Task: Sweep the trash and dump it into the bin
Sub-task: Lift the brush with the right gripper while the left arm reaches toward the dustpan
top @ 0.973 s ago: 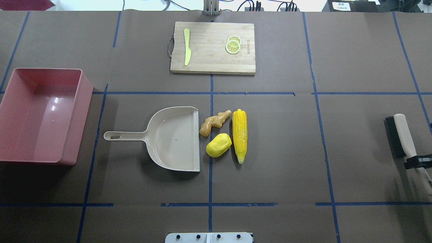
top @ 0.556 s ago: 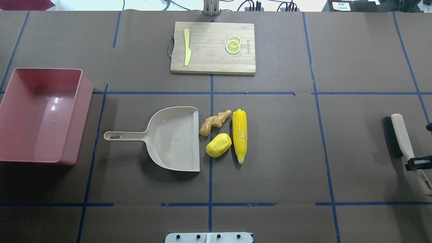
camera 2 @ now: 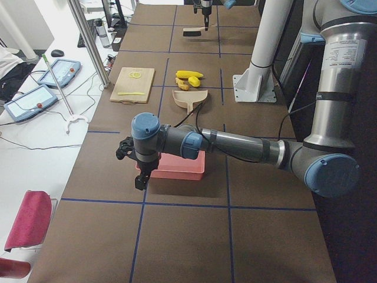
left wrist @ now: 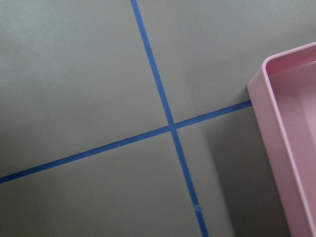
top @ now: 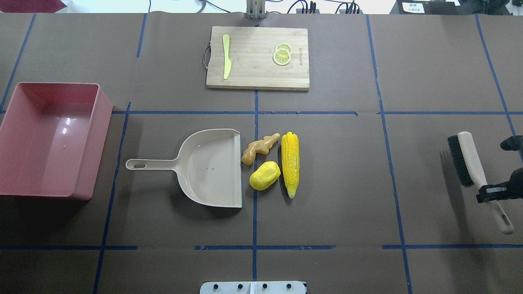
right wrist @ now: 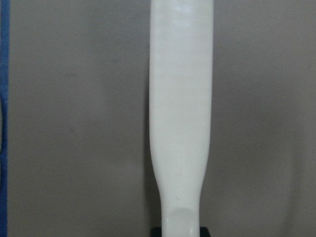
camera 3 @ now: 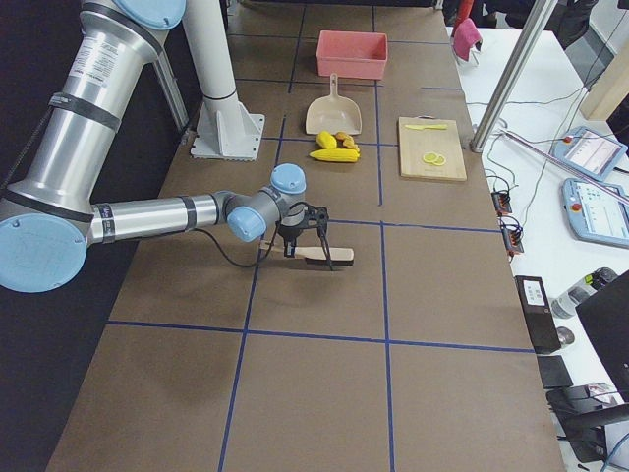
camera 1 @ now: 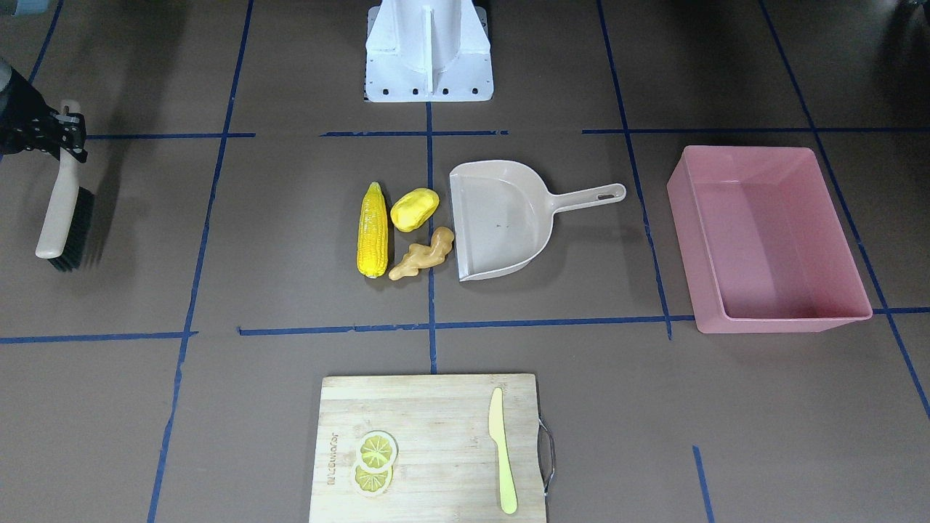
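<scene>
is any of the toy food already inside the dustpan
No, the corn cob, the potato and the ginger root all lie on the table just outside the dustpan's open edge.

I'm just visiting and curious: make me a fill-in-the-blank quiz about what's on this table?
The right end effector holds a ___ by its handle. The corn cob, potato and ginger root lie at the mouth of the beige ___. The empty bin is coloured ___.
Missing: brush; dustpan; pink.
</scene>
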Robot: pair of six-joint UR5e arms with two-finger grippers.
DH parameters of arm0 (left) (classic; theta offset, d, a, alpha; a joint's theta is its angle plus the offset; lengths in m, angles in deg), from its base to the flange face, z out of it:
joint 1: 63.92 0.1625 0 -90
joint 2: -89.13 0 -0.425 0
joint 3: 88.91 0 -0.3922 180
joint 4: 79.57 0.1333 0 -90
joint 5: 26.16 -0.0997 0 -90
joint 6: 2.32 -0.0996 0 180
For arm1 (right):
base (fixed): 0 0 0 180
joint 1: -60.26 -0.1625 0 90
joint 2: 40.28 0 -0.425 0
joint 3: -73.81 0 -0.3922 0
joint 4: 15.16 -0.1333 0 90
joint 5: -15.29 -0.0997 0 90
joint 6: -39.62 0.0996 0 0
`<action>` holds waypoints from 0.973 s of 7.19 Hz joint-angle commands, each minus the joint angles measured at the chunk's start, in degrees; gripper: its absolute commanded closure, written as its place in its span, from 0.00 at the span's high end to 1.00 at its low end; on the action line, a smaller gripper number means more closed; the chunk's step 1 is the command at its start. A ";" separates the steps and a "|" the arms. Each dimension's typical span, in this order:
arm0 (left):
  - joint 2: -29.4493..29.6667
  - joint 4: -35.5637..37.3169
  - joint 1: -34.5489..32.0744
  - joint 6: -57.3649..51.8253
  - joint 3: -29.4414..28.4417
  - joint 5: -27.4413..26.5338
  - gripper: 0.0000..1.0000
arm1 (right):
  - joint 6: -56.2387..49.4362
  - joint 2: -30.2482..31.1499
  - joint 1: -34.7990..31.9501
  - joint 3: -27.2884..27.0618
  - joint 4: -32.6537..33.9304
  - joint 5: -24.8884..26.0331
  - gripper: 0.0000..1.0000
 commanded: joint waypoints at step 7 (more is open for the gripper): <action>9.09 -9.44 28.63 -1.20 15.58 3.66 1.00 | 8.22 -23.22 12.19 -1.02 19.45 6.36 0.00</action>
